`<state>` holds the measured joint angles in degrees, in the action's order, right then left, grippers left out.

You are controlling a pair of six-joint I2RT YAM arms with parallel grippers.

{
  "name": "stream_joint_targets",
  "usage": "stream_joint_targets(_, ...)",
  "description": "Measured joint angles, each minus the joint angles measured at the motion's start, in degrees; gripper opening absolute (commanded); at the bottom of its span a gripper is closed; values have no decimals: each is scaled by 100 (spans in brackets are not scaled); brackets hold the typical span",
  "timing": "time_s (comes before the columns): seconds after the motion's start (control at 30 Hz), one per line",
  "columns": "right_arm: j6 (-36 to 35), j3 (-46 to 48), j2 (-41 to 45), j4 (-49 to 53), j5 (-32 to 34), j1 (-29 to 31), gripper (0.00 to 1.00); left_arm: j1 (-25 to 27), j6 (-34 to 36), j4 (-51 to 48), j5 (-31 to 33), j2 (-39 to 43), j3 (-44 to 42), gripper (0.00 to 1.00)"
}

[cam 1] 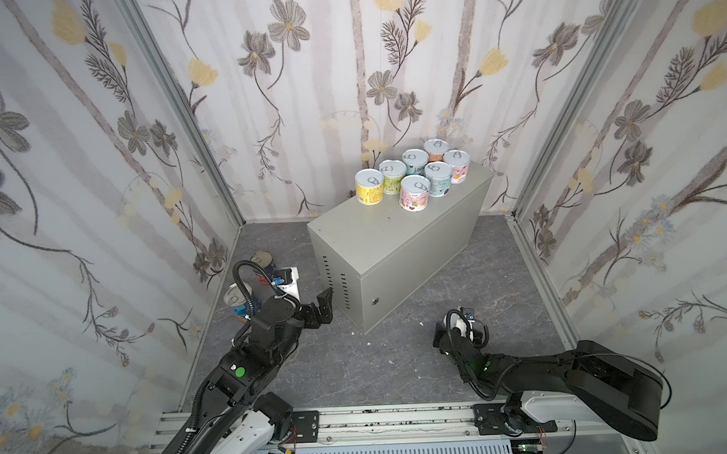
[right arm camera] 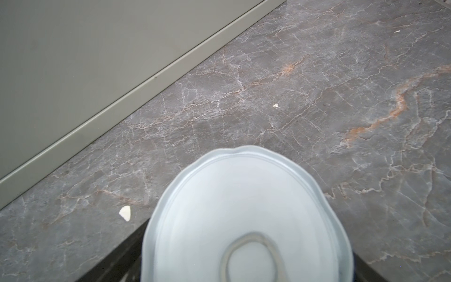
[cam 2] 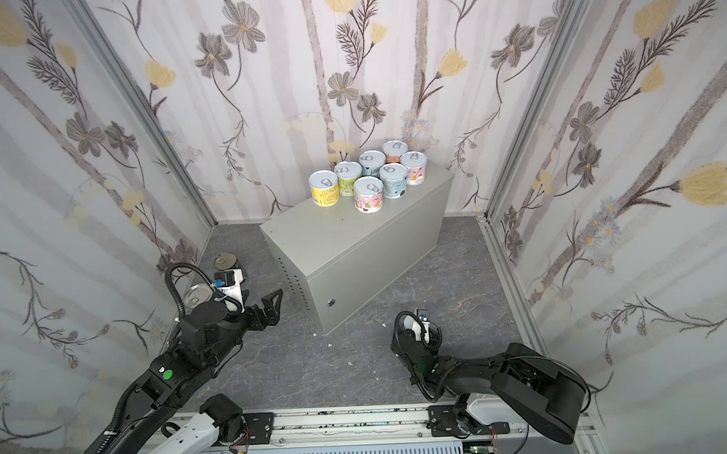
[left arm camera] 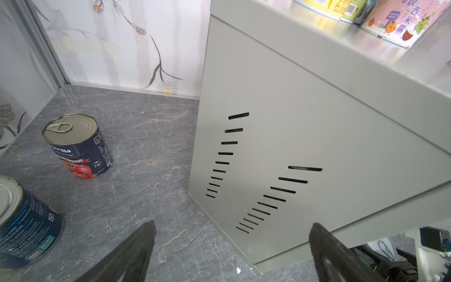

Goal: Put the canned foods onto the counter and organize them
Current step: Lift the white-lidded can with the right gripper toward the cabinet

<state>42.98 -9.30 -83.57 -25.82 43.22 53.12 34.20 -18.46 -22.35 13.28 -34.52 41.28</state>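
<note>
Cans everywhere, lol. Both top views: seven short cans (cam 1: 414,174) bunched at far end of counter (cam 1: 379,244); two tall cans (cam 1: 236,303) down on floor (cam 1: 358,361) off its vented end, beside left claw (cam 1: 325,306). Left wrist: fingers (left arm camera: 136,244) spread wide, nothing between, facing vent slots (left arm camera: 224,156). Right wrist: white-lidded can (right arm camera: 244,195) between fingers of right claw (right arm camera: 244,273), near counter's base; squeezed or not, can't tell.

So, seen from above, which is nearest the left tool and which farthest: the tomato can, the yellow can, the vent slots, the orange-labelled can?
1. The vent slots, on the counter's near end, right beside the left tool.
2. The tomato can, on the floor, left side.
3. The yellow can, on the counter top, leftmost of the group.
4. The orange-labelled can, at the group's back.
</note>
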Motion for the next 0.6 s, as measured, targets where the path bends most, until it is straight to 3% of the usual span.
stream_joint_targets(0.13, 2, -210, -361, -15, 63, 13, 86, 0, -50, -2, -2, 92, -68, 100)
stream_joint_targets(0.27, 2, -254, -398, -42, 68, 44, 72, 0, -107, -2, -2, 181, -90, 100)
stream_joint_targets(0.6, -2, -208, 116, 160, 63, 179, 59, 0, -144, -11, -46, 221, -68, 100)
